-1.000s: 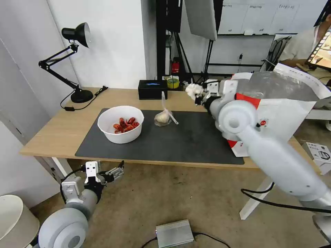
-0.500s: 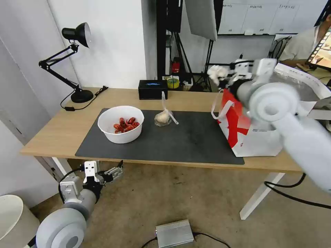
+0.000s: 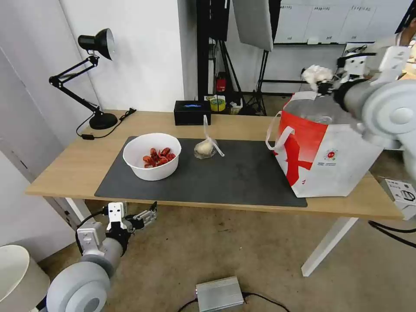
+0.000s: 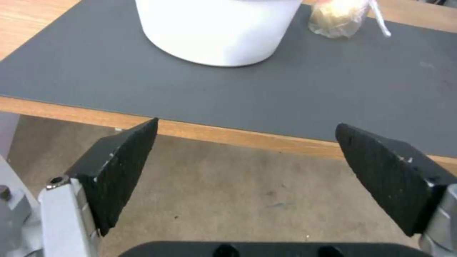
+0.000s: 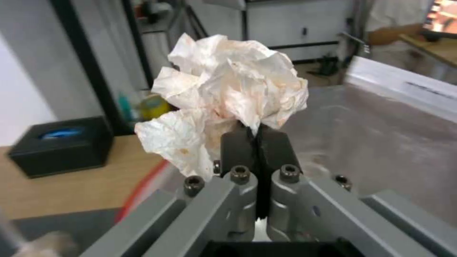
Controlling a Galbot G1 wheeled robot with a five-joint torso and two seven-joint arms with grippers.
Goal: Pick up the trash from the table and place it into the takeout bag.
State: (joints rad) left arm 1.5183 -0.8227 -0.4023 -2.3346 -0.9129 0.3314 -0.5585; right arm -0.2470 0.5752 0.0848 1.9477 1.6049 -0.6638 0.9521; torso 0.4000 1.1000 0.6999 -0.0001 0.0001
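My right gripper (image 3: 324, 86) (image 5: 257, 137) is shut on the crumpled white tissue (image 3: 315, 74) (image 5: 228, 89) and holds it in the air above the open mouth of the takeout bag (image 3: 325, 151) (image 5: 381, 132). The white and red bag stands on the right end of the table (image 3: 78, 164). A white bowl of crawfish shells (image 3: 151, 156) (image 4: 216, 30) and a knotted clear bag with a beige lump (image 3: 205, 148) (image 4: 339, 18) sit on the dark grey mat (image 3: 225, 173) (image 4: 238, 89). In front of the table's front edge at the left, my left gripper (image 3: 143, 217) (image 4: 245, 178) hangs open.
A black tissue box (image 3: 192, 112) (image 5: 59, 146) stands at the table's far edge, and a roll of tape is beyond it. A black desk lamp (image 3: 93, 78) stands at the far left corner. A grey metal box (image 3: 219, 293) lies on the floor in front.
My right arm has swung right and upward with the tissue, from over the mat's far side to above the bag's opening. The left arm has stayed still.
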